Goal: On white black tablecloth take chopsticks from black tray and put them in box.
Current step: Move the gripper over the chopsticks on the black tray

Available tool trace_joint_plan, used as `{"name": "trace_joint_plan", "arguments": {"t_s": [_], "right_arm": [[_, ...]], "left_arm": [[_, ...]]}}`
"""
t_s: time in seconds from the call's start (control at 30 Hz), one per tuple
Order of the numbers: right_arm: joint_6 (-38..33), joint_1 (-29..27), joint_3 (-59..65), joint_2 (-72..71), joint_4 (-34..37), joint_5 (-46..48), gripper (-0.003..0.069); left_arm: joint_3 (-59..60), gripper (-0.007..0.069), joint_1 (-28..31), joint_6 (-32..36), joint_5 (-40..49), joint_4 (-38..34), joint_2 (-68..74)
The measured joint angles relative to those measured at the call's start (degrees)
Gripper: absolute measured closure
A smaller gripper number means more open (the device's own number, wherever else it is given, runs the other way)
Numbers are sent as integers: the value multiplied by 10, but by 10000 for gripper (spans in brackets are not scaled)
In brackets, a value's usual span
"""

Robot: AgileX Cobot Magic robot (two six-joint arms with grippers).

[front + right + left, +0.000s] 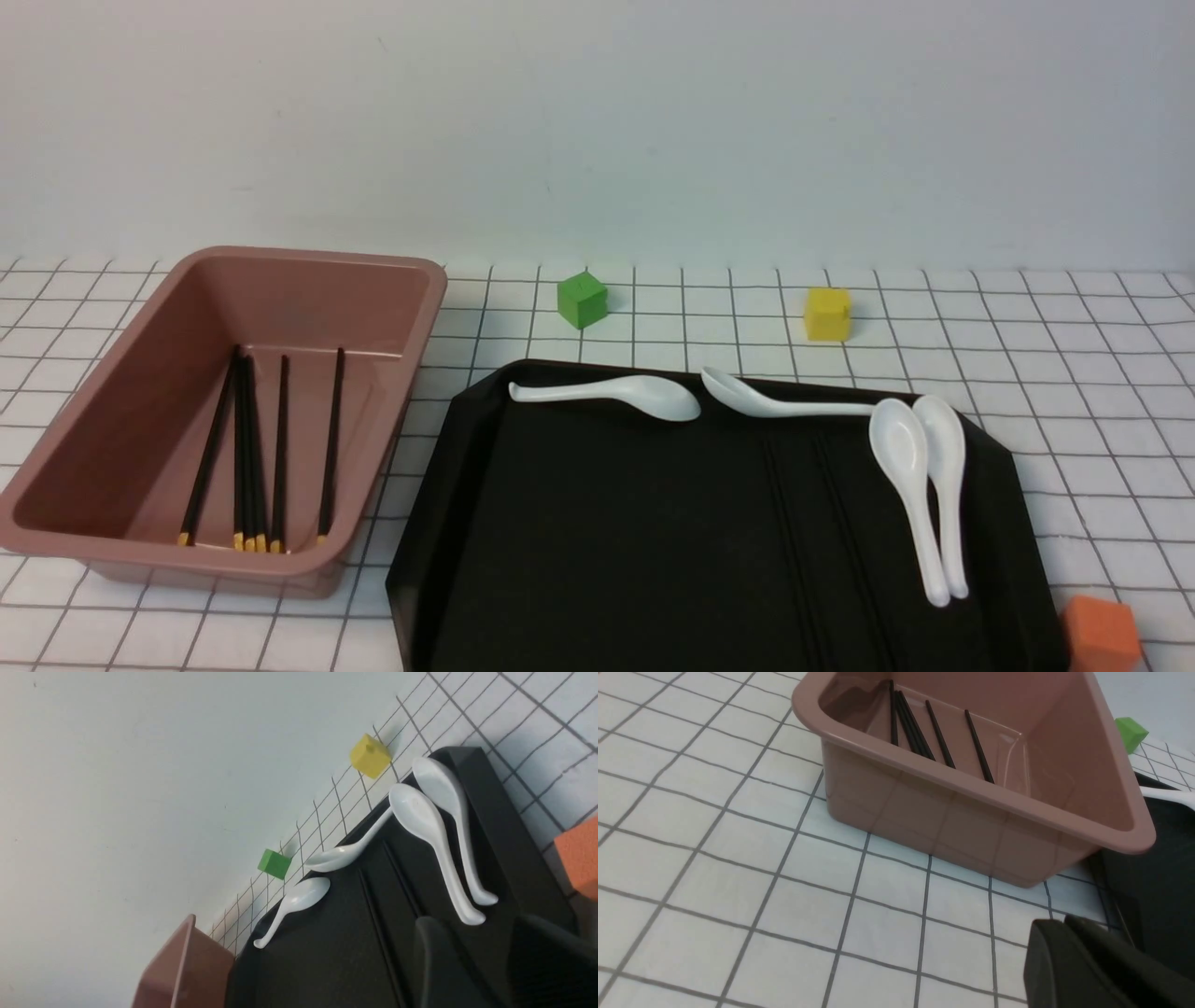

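The pink box [308, 280] stands at the left on the gridded tablecloth [1074, 373] with several black chopsticks [280, 448] lying in it; they also show in the left wrist view [941, 735]. Two more black chopsticks [794, 541] lie side by side on the black tray [560, 560], hard to see against it; the right wrist view shows them too [373, 914]. My left gripper [1064, 921] is shut and empty, low over the cloth beside the box's near corner [971, 826]. My right gripper [476, 933] is open and empty above the tray [327, 961]. Neither gripper shows in the front view.
Several white spoons [616, 397] lie along the tray's far edge and right side [920, 504]. A green cube [582, 300] and a yellow cube [827, 314] sit behind the tray. An orange cube [1102, 635] sits at the tray's near right corner.
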Motion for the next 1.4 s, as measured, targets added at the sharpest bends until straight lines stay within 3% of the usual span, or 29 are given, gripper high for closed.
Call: {"name": "trace_joint_plan", "arguments": {"t_s": [0.07,0.27,0.43,0.53,0.6,0.73,0.9,1.03,1.13,1.3,1.4], "right_arm": [[-16,0,-12,0,-13,-9,454],[-116,0,-158,93,-103,-6,657],[-120,0,-264,286,-204,170,659],[-116,0,-293,423,-222,254,655],[-123,0,-302,465,-214,269,654],[-238,14,-346,615,-103,300,641],[-335,101,-408,730,3,303,627],[-305,184,-475,822,-20,298,613],[-233,241,-529,885,-89,296,580],[-110,293,-579,955,-197,293,487],[-31,307,-597,997,-266,277,389]], "left_arm": [[0,595,0,0,0,0,0],[0,595,0,0,0,0,0],[0,589,0,0,0,0,0],[0,586,0,0,0,0,0],[0,585,0,0,0,0,0],[0,585,0,0,0,0,0],[0,575,0,0,0,0,0],[0,569,0,0,0,0,0],[0,566,0,0,0,0,0],[0,561,0,0,0,0,0],[0,554,0,0,0,0,0]]}}
